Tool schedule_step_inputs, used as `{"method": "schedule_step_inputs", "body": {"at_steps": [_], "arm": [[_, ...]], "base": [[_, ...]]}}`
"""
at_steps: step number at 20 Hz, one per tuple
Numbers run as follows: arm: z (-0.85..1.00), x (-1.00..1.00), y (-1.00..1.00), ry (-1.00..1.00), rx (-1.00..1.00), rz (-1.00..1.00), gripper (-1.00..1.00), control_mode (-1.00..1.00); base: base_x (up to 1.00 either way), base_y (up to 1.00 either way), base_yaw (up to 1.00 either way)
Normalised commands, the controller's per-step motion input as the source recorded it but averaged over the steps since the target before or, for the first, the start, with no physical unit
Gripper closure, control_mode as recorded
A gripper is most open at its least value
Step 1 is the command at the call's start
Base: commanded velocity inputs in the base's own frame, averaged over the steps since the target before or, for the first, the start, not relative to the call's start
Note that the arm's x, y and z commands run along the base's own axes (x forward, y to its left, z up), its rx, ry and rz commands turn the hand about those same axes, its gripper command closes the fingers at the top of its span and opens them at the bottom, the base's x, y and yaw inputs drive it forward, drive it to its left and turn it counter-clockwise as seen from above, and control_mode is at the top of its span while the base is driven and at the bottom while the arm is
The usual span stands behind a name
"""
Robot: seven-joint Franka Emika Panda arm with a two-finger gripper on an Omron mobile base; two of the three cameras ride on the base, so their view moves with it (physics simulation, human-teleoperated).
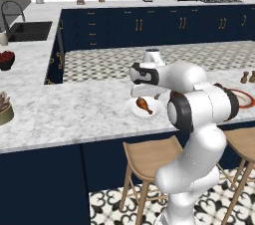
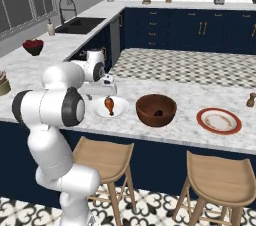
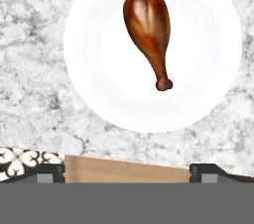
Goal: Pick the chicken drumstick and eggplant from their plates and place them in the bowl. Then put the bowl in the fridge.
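A golden-brown chicken drumstick [image 3: 150, 29] lies on the plain white plate [image 3: 99, 84] on the marble island counter. In the right base view the drumstick [image 2: 109, 105] has the wooden bowl [image 2: 156, 110] just to its right. A small dark eggplant [image 2: 158, 112] rests at the bottom of that bowl. Further right stands the red-rimmed plate [image 2: 218, 120] with nothing on it. My gripper [image 3: 128, 172] hangs open above the white plate's near edge, pointing down, with nothing between its fingers. In the left base view my arm hides the bowl and part of the red-rimmed plate [image 1: 245, 98].
Two wooden stools [image 2: 104, 159] [image 2: 220, 180] stand under the counter's front edge. Brown shakers [image 2: 251, 100] sit at the far right of the island. A red fruit bowl [image 2: 33, 46] and a sink [image 2: 80, 24] are on the left counter.
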Motion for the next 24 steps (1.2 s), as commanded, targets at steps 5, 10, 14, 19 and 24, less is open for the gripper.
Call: {"method": "schedule_step_inputs", "body": {"at_steps": [5,10,14,19,24], "arm": [[-0.44,0.72,-0.03,-0.01,0.0,0.04,-1.0,-1.0],[-0.49,0.47,-0.16,-0.01,0.0,0.03,-1.0,-1.0],[-0.37,0.42,-0.2,0.0,0.0,0.02,-1.0,-1.0],[-0.49,0.23,-0.01,0.0,0.0,0.02,-1.0,-1.0],[-0.56,0.11,0.03,0.0,0.0,0.02,1.0,-1.0]], "base": [[0.0,0.0,0.0],[0.0,0.0,0.0],[0.0,0.0,0.0],[0.0,0.0,0.0],[0.0,0.0,0.0]]}}
